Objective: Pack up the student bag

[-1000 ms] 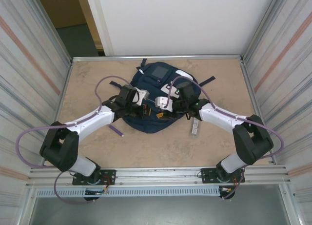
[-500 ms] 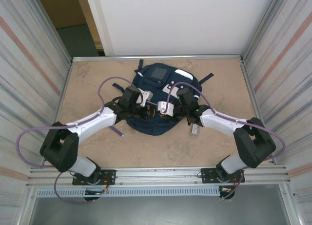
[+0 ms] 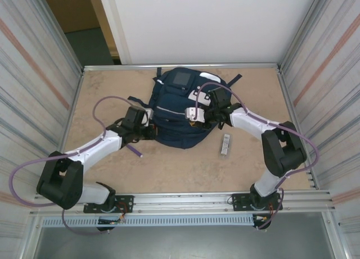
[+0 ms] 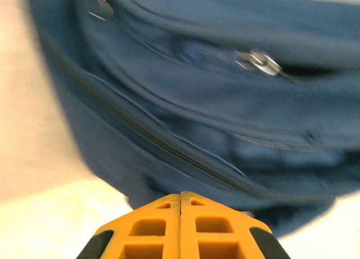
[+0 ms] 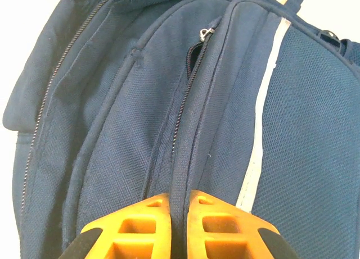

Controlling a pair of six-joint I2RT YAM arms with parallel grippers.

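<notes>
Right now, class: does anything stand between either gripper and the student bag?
Nothing visible does. The right gripper is shut on a seam ridge of the student bag. The left gripper, shut, faces the bag's side with nothing between them.

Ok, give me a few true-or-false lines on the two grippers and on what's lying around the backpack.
1. The right gripper is shut on a fabric ridge of the student bag. True.
2. The left gripper stands wide open. False: its fingers are pressed together.
3. A small grey item lies on the table beside the bag. True.
4. The purple stick lies on top of the bag. False: it lies on the table, by the left arm.
</notes>
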